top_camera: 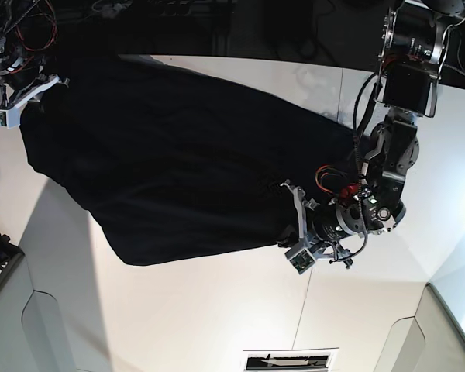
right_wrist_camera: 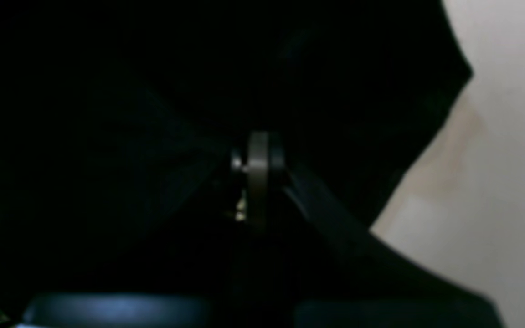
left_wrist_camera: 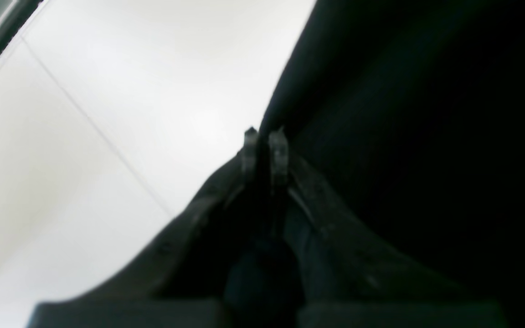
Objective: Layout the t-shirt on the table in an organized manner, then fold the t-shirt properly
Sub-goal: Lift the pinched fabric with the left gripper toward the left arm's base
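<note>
A large black t-shirt [top_camera: 178,163] lies plain side up across the white table [top_camera: 217,318], its long axis slanting from the upper left of the base view down toward centre right. The left gripper [top_camera: 288,221], at centre right, has its jaws pressed together at the shirt's lower right edge, apparently pinching cloth. The right gripper [right_wrist_camera: 258,157], in the upper left corner, is clamped shut amid black fabric. The shirt stretches between them.
</note>
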Controlling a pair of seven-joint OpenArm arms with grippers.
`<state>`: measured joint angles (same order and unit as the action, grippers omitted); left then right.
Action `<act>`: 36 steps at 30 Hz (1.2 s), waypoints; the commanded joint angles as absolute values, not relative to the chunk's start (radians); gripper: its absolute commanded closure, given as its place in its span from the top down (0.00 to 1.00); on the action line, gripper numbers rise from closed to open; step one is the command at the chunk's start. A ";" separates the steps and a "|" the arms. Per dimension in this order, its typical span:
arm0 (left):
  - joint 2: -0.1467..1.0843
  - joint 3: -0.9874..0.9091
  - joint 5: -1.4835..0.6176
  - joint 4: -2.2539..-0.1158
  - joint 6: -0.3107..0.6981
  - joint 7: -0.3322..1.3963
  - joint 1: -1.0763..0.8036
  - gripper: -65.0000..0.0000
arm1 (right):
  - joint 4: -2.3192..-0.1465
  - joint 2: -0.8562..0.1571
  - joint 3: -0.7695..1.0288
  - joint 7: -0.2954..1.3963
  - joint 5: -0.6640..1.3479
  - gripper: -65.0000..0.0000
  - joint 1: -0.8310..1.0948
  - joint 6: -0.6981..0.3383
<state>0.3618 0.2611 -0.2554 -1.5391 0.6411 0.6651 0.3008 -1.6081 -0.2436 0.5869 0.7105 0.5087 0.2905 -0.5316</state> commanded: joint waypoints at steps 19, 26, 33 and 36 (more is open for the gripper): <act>0.505 0.256 -0.591 -2.081 0.698 0.715 -0.264 0.27 | -1.613 -0.257 0.593 0.696 0.516 0.00 0.227 -0.534; 0.504 0.256 -0.767 -2.081 0.698 0.716 -0.263 0.53 | -1.613 -0.246 0.593 0.696 0.558 0.00 0.222 -0.528; 0.482 0.237 -0.724 -2.081 0.698 0.715 -0.232 0.53 | -1.613 -0.217 0.593 0.697 0.688 0.00 0.164 -0.532; 0.482 0.213 -0.686 -2.077 0.698 0.706 -0.204 0.53 | -1.613 -0.174 0.593 0.697 0.707 0.00 0.124 -0.539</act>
